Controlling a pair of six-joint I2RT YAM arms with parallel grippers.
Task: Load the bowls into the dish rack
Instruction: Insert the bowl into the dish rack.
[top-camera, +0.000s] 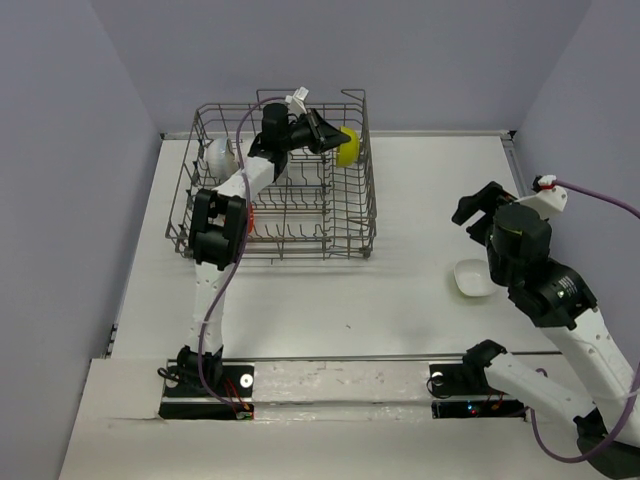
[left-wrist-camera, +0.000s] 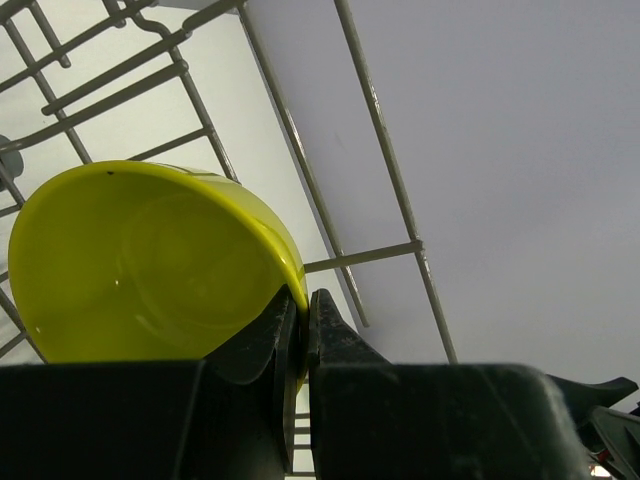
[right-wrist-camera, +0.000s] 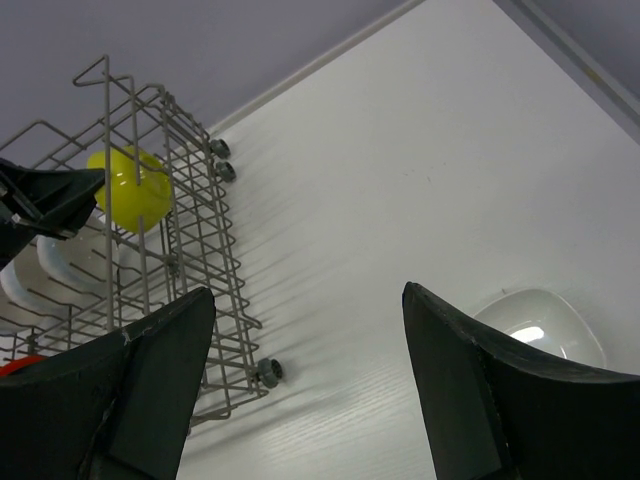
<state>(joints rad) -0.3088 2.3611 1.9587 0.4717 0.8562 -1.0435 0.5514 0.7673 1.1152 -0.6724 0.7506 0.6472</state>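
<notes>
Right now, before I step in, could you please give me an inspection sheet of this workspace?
Surface: white table, nothing spilled.
Job's things: dish rack far left; yellow bowl held at its far right corner; two racked white bowls and a red thing inside; loose white bowl on the table, right.
Clutter: nothing seen.
Grippers: left tool shut on the yellow bowl's rim; right tool open, empty.
Cables: purple cable loops over the left arm; second cable at the right wrist.
Surroundings: plain grey walls.

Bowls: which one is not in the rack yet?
The white bowl on the table. The yellow bowl, in the left gripper, and two other white bowls are in the rack.
</notes>
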